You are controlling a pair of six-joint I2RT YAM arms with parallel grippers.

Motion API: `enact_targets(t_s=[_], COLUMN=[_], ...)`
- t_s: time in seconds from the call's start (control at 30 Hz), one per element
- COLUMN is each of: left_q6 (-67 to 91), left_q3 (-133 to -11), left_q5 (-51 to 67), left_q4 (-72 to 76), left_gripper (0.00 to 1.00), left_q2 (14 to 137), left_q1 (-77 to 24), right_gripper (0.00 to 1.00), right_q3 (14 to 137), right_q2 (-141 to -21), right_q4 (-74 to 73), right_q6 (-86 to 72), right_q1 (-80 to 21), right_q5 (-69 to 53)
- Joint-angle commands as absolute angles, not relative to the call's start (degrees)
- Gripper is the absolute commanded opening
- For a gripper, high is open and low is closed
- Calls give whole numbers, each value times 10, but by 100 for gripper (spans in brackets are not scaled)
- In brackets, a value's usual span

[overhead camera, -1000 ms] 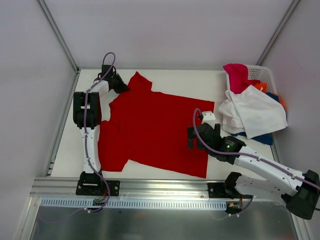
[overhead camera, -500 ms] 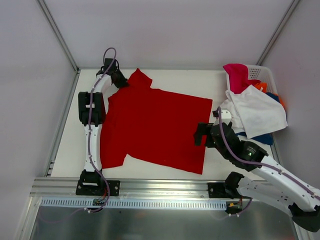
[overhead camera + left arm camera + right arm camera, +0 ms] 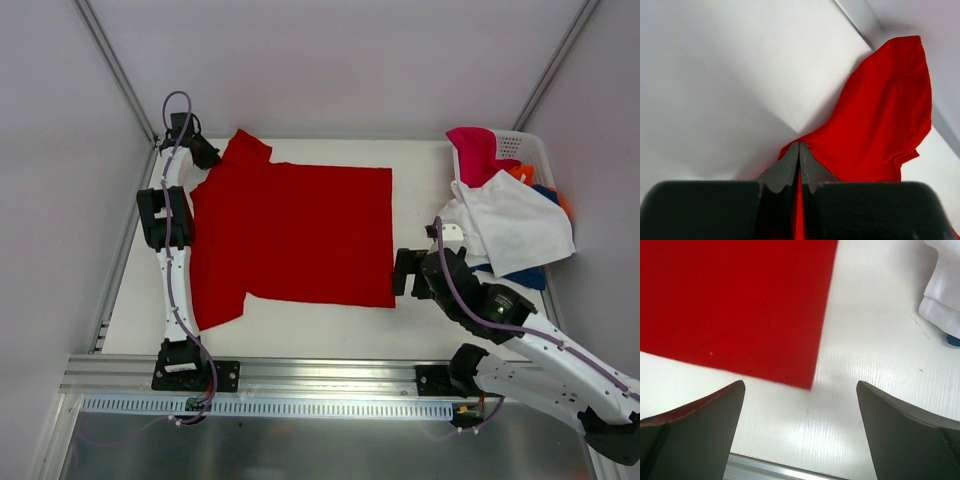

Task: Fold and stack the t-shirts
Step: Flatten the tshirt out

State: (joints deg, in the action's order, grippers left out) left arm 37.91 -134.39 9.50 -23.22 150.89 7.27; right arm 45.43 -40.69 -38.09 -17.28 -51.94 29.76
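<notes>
So, we see the left gripper (image 3: 799, 145) clenched on an edge of the red t-shirt (image 3: 290, 235), which lies spread flat on the table (image 3: 425, 170) to that gripper's right. The right gripper (image 3: 800, 386) is spread wide and holds nothing. The shirt's corner sits just ahead of it, and a white t-shirt (image 3: 510, 225) lies off to its right.

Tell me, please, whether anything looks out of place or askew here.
The white t-shirt spills over the basket rim onto the table; the red t-shirt lies flat, one sleeve pinched in the shut left claw.
</notes>
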Motion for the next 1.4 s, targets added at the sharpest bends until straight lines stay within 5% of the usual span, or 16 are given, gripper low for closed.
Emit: enact_targets(t_s=[0.0,0.13,0.17,0.2,0.4,0.57,0.83,1.1,1.37], left_q6=[384,390,395,398,397,388,390,352,457], left_q3=[-1381,-1376,-1377,-1379,-1249,-1131,-850,-514,-334], left_q5=[84,81,97,107,146,174,55,-107,-183], left_q4=[-234,-219,-205,-199,-46,18,-50,-160,-268], left_gripper=[0,4,14,36,84,86,84,83,79], left_q2=[1532,1529,1528,1521,1363,1186,921,604,390], left_q1=[99,114,115,115,104,87,43,4,4], right_gripper=[99,99,99,99,99,99,99,100,100], right_q3=[439,431,429,428,400,360,434,427,428], right_q2=[-411,-419,-422,-424,-433,-434,-514,-583,-644], right_q4=[-393,-393,-393,-393,-382,-347,-323,-193,-116], right_q6=[-178,-182,-184,-185,-199,-200,-143,-107,-151], right_q1=[-516,-514,-514,-514,-514,-514,-498,-287,-185], right_q5=[305,299,296,294,280,280,297,9,-162])
